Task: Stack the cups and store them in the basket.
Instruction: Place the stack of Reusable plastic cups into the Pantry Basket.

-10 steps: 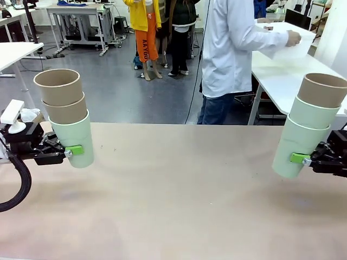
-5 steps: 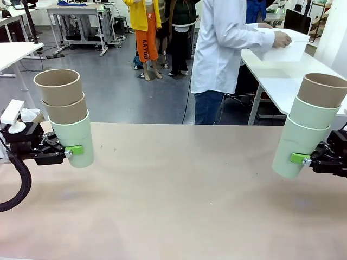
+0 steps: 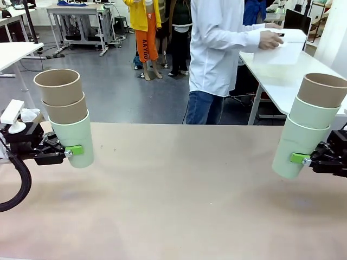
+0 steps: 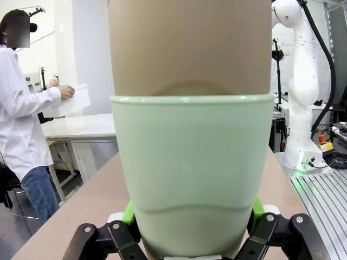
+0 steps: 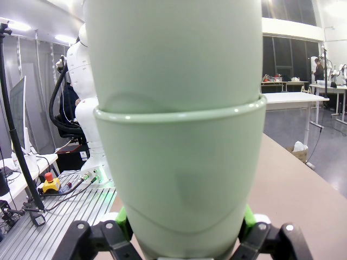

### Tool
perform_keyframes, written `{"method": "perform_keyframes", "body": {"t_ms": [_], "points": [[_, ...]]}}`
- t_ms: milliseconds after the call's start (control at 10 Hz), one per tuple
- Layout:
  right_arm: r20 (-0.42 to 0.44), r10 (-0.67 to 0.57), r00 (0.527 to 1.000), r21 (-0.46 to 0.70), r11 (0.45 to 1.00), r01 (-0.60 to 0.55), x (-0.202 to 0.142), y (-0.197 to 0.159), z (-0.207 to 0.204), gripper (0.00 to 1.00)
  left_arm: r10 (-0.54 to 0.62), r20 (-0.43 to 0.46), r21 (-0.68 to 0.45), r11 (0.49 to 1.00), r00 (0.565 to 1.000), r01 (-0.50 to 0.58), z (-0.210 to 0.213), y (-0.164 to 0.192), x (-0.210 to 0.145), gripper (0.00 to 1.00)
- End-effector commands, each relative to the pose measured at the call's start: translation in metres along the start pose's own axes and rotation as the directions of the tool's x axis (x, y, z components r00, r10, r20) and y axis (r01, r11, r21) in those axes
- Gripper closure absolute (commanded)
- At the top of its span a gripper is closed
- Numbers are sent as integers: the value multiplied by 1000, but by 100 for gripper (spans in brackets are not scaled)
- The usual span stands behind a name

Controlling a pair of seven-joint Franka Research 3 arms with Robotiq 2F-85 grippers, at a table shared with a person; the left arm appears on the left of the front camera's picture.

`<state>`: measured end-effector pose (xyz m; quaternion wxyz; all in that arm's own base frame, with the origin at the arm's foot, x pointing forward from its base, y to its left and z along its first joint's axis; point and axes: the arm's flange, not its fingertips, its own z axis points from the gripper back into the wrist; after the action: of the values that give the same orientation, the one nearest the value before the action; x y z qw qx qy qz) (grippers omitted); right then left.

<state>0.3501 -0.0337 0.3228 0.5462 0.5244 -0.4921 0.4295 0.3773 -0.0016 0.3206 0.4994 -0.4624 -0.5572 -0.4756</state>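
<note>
Six cups are accounted for, nested in two stacks of three. The left stack [image 3: 65,116], two brown cups set into a pale green one, is pinched at its green bottom cup by the left gripper [image 3: 75,150]. In the left wrist view the green pads are seen pressed against both sides of that cup near its base. The right stack [image 3: 310,124], one brown cup set into two green ones, is clamped likewise at its lowest cup by the right gripper [image 3: 297,158], with pads seated on both flanks in the right wrist view. Both stacks are held mouths up with a slight outward lean, at opposite ends of the table [image 3: 179,195], well apart, and appear lifted clear of its surface. A person [image 3: 217,49] in a white coat is occupied at another table beyond the far edge. Step judged in hand: stacking is partly done, since the two stacks are not yet merged, and storing is not begun. The next move is judged to call for one stack to be carried over the other and lowered on axis so that its green base enters the brown mouth, or for each stack to be lowered into the basket. The lean should be corrected before nesting, and the grip released only once the stack is seated.
</note>
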Motion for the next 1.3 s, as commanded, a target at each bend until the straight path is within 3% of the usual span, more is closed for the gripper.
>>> {"method": "perform_keyframes", "body": {"t_ms": [0,1200], "points": [[9,11,1000,-6,1000,-11,5,-1,-2,15,-16,6,-5,1000,1000,16,-2,-2,3,15],[9,11,1000,-6,1000,-11,5,-1,-2,15,-16,6,-5,1000,1000,16,-2,-2,3,15]]}}
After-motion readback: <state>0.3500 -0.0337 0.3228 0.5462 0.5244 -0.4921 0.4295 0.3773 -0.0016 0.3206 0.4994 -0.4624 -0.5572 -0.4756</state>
